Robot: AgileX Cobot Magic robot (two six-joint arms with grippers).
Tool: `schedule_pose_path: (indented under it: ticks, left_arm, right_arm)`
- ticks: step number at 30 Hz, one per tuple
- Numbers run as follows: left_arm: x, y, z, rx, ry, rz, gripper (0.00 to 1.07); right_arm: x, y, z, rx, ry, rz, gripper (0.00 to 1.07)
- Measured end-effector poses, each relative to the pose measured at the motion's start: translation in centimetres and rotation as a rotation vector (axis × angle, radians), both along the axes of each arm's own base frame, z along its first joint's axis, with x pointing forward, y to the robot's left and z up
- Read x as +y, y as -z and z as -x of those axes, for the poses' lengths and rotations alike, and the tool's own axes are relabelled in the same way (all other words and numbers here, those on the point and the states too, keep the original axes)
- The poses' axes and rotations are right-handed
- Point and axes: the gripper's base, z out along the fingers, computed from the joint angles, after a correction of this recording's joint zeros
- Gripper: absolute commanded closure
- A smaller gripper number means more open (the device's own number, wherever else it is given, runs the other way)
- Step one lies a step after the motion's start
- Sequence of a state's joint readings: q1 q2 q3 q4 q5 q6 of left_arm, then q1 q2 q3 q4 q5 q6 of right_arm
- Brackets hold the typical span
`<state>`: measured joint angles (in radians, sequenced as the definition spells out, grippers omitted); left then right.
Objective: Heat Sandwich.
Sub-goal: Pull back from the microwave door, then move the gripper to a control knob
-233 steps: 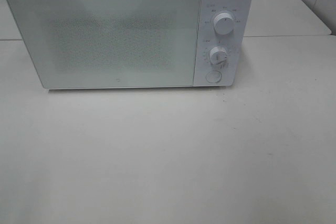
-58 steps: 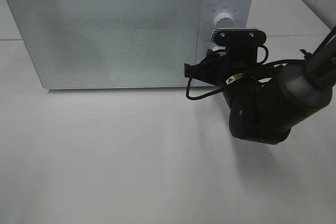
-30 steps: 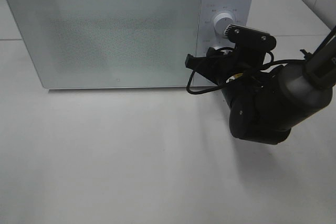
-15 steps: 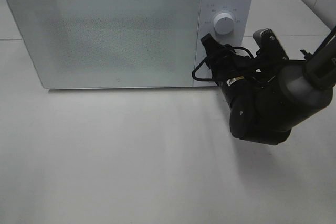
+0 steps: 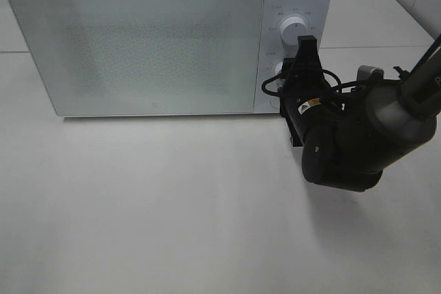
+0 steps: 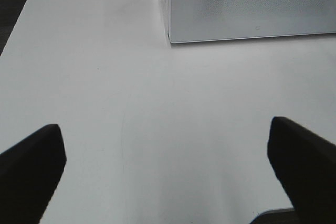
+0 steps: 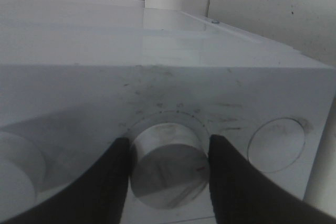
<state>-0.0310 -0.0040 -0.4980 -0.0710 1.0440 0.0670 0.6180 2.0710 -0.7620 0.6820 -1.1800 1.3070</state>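
No sandwich shows in any view. The white microwave [image 5: 138, 39] stands at the back of the table with its door shut; its frosted door hides the inside. My right gripper [image 5: 301, 67] is at the control panel, shut on the lower knob [image 7: 169, 161], with one black finger [image 7: 113, 182] on each side of it. My left gripper [image 6: 168, 171] is open and empty, low over the table in front of the microwave's corner [image 6: 252, 3]; it is out of the exterior view.
The upper knob [image 5: 293, 29] sits above my right gripper. A round button [image 7: 276, 139] lies beside the gripped knob. My bulky right arm [image 5: 344, 142] hangs over the table's right side. White tabletop [image 5: 172, 204] spreads in front of the microwave.
My right arm came in to the control panel. Over the last two seconds its wrist rolled clockwise about a quarter turn at the lower knob. The door stayed shut.
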Motion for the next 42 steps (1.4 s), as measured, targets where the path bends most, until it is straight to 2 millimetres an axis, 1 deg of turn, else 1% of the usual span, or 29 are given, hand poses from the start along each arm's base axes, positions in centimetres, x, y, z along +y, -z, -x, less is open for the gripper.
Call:
schedule_pose_path:
  ticks: [2, 5, 9, 18, 30, 31, 34, 35, 36, 39, 40, 41, 42]
  left_arm:
    - [0.0, 0.0, 0.0, 0.0, 0.0, 0.0, 0.05]
    - [0.0, 0.0, 0.0, 0.0, 0.0, 0.0, 0.05]
    - [0.0, 0.0, 0.0, 0.0, 0.0, 0.0, 0.05]
    - [0.0, 0.0, 0.0, 0.0, 0.0, 0.0, 0.05]
    - [0.0, 0.0, 0.0, 0.0, 0.0, 0.0, 0.05]
    - [0.0, 0.0, 0.0, 0.0, 0.0, 0.0, 0.05]
    - [0.0, 0.0, 0.0, 0.0, 0.0, 0.0, 0.05]
    - [0.0, 0.0, 0.0, 0.0, 0.0, 0.0, 0.05]
    - [0.0, 0.0, 0.0, 0.0, 0.0, 0.0, 0.05]
    - [0.0, 0.0, 0.0, 0.0, 0.0, 0.0, 0.05]
    - [0.0, 0.0, 0.0, 0.0, 0.0, 0.0, 0.05]
    - [0.0, 0.0, 0.0, 0.0, 0.0, 0.0, 0.05]
    - [0.0, 0.0, 0.0, 0.0, 0.0, 0.0, 0.05]
  right_arm:
    - [0.0, 0.03, 0.0, 0.001, 0.006, -0.03, 0.94]
    - [0.0, 0.05, 0.01, 0.005, 0.035, -0.159, 0.94]
    - [0.0, 0.05, 0.01, 0.006, 0.047, -0.216, 0.94]
    - [0.0, 0.06, 0.01, 0.007, 0.05, -0.232, 0.93]
    - [-0.03, 0.09, 0.03, 0.007, 0.043, -0.228, 0.88]
    - [-0.05, 0.09, 0.02, 0.007, 0.042, -0.227, 0.87]
    - [-0.03, 0.08, 0.01, 0.007, 0.04, -0.227, 0.79]
    - [-0.03, 0.08, 0.01, 0.007, 0.04, -0.227, 0.79]
    - [-0.03, 0.08, 0.01, 0.007, 0.039, -0.219, 0.72]
    - [-0.03, 0.08, 0.01, 0.006, 0.037, -0.211, 0.59]
    - [-0.03, 0.08, 0.01, 0.006, 0.037, -0.211, 0.59]
    - [0.04, 0.07, 0.01, 0.005, 0.027, -0.204, 0.5]
    - [0.1, 0.03, 0.01, 0.001, 0.018, -0.198, 0.45]
